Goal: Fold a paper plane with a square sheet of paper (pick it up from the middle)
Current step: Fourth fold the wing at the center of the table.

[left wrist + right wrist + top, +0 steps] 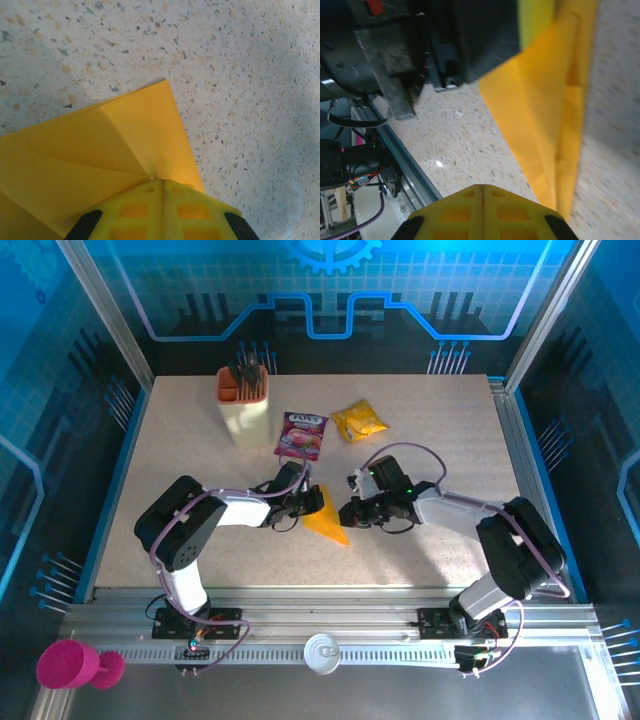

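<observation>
Square sheet of paper (328, 522) is how we name the orange-yellow piece lying flat on the speckled table (430, 440), near the middle and between the two grippers; it is creased into a pointed shape with layered flaps, one corner toward the near edge. We see the left gripper (308, 505) with its fingers pressed together, tips right at a crease of the paper (115, 145); we cannot tell whether any paper is pinched between them. The right gripper (350, 512) is likewise closed, holding nothing, just beside the paper's edge (545, 125). We count one container, a beige holder (244, 408) toward the far left, with dark slender items standing in it. We count two packets: a purple printed packet (302, 434), close behind the left gripper, and a crinkled yellow snack packet (359, 421) beside it. One pink cup (70, 665) sits off the table at the near left.
</observation>
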Robot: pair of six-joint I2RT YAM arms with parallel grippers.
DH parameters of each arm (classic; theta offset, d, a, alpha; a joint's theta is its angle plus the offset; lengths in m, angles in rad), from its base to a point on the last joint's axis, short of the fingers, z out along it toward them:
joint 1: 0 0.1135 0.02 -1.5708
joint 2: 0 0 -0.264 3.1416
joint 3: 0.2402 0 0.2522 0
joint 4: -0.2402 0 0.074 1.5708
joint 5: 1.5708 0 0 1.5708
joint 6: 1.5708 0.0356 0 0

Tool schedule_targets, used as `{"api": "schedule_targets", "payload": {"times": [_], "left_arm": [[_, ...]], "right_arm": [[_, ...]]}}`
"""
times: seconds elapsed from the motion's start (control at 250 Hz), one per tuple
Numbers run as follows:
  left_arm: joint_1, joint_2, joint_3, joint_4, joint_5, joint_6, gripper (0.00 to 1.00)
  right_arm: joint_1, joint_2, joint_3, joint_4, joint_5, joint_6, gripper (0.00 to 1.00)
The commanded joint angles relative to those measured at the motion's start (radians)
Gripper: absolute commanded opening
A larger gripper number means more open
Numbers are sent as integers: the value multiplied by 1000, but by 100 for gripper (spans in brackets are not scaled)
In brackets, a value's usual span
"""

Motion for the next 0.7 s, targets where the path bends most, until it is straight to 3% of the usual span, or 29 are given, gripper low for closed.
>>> {"api": "schedule_targets", "payload": {"times": [0.0,0.252,0.555,0.695], "left_arm": [[12,7,-30,-102,-41,0,0],[12,-1,-28,-106,-41,0,0],[22,-95,-19,-101,12,-8,0],[-26,-156,-20,-123,23,-26,0]], "right_arm": [[35,77,30,8,23,13,1],[20,214,-19,84,54,19,0],[-21,236,-112,119,57,18,0],[-20,247,-112,115,58,15,0]]}}
